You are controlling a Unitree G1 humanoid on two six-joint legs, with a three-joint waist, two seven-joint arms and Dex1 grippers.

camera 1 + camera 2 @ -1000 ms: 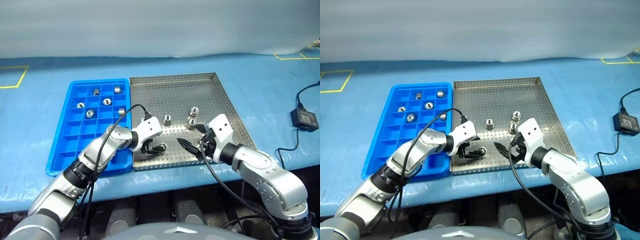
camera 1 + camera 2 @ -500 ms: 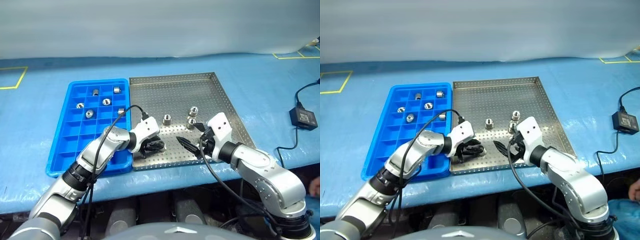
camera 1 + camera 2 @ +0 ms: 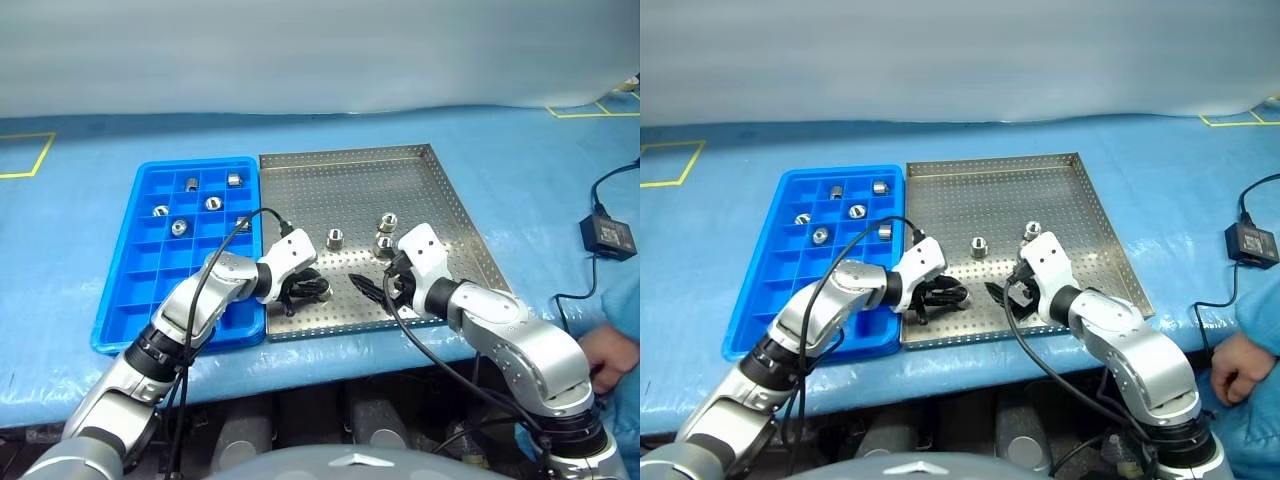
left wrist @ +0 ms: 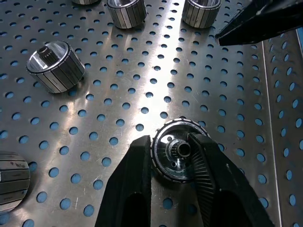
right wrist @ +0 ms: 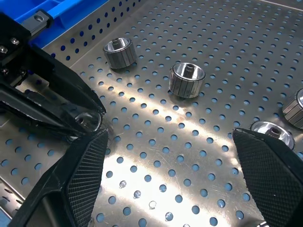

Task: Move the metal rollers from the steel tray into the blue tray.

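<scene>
My left gripper [image 3: 308,291] is shut on one of the metal rollers [image 4: 176,152], a shiny cylinder lying on its side at the near left of the steel tray [image 3: 350,180]. Its fingers [image 4: 135,170] press the roller from both sides. My right gripper [image 3: 378,282] stands open just to the right, its fingers [image 5: 83,165] wide apart with nothing between them. Five more rollers [image 3: 335,238] [image 3: 388,221] [image 3: 384,243] stand on the steel tray. The blue tray [image 3: 150,300] lies against the steel tray's left side, with several rollers [image 3: 213,203] in its far compartments.
A black box [image 3: 608,235] with a cable lies on the blue table cover at the right. A person's hand [image 3: 603,352] rests at the near right edge. Yellow tape marks [image 3: 30,155] sit far left and far right.
My left gripper has closed its fingers on the roller at the near left of the steel tray. A person's hand has come into view at the right edge.
</scene>
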